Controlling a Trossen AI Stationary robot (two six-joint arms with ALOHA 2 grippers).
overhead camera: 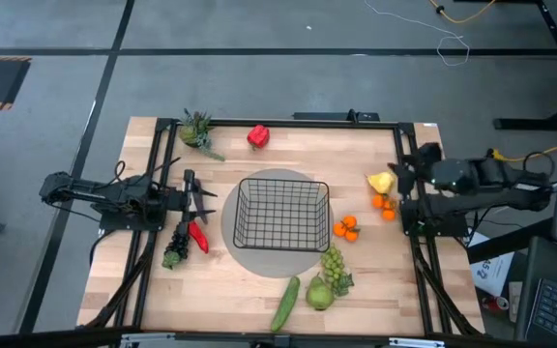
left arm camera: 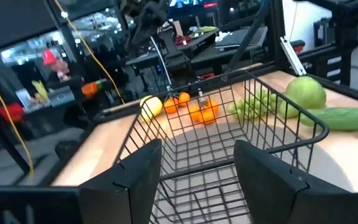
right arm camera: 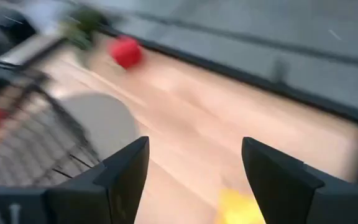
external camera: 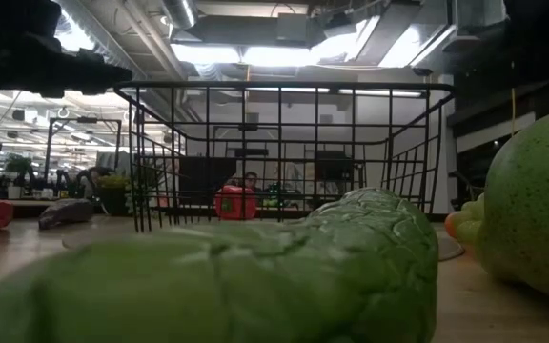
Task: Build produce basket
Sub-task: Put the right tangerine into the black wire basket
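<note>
The black wire basket stands on a round grey mat in the middle of the table. Produce lies around it: a red pepper at the far side, a yellow fruit and small oranges to its right, green grapes, a pear and a cucumber at the near side, another red pepper to its left. My left gripper stands open and level just left of the basket. My right gripper is open above the yellow fruit.
A leafy green item lies at the far left corner, and a dark bunch by the near red pepper. The black frame rails run along the table's left and right sides. In the low view the cucumber fills the foreground.
</note>
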